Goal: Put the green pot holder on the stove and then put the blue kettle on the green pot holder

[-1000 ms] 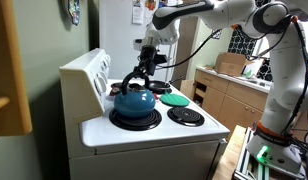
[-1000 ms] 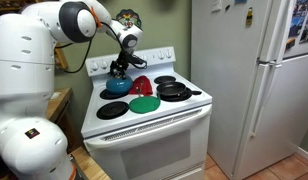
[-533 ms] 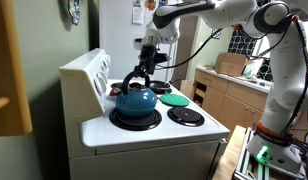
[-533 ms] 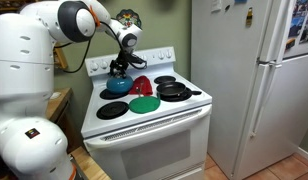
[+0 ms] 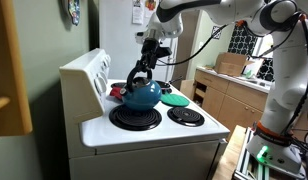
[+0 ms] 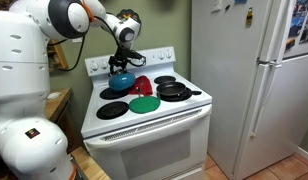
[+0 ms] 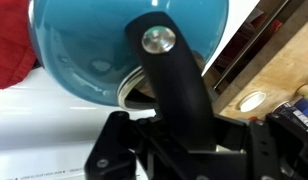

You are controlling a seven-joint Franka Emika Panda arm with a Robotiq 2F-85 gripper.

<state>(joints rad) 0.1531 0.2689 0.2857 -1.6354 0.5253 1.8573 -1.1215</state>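
The blue kettle (image 5: 142, 96) hangs tilted in the air above a coil burner of the white stove (image 5: 154, 135), lifted by its black handle. My gripper (image 5: 143, 74) is shut on that handle. In the other exterior view the kettle (image 6: 121, 82) is raised above the back burner under the gripper (image 6: 123, 66). The green pot holder (image 6: 145, 104) lies flat on the stove (image 6: 144, 125) near the middle front; it also shows as a green disc (image 5: 175, 100). In the wrist view the kettle (image 7: 104, 45) fills the top, with its black handle (image 7: 174, 85) between my jaws (image 7: 184, 135).
A red pad (image 6: 141, 86) sits beside the kettle. A black pan (image 6: 175, 90) rests on a far burner. A white fridge (image 6: 256, 80) stands next to the stove. Wooden cabinets (image 5: 226, 95) stand beyond the stove. The stove's raised back panel (image 5: 86, 75) is close behind the kettle.
The kettle has been lifted off the burner and now hangs tilted in the air; the gripper rose with it. The green pot holder has not moved.
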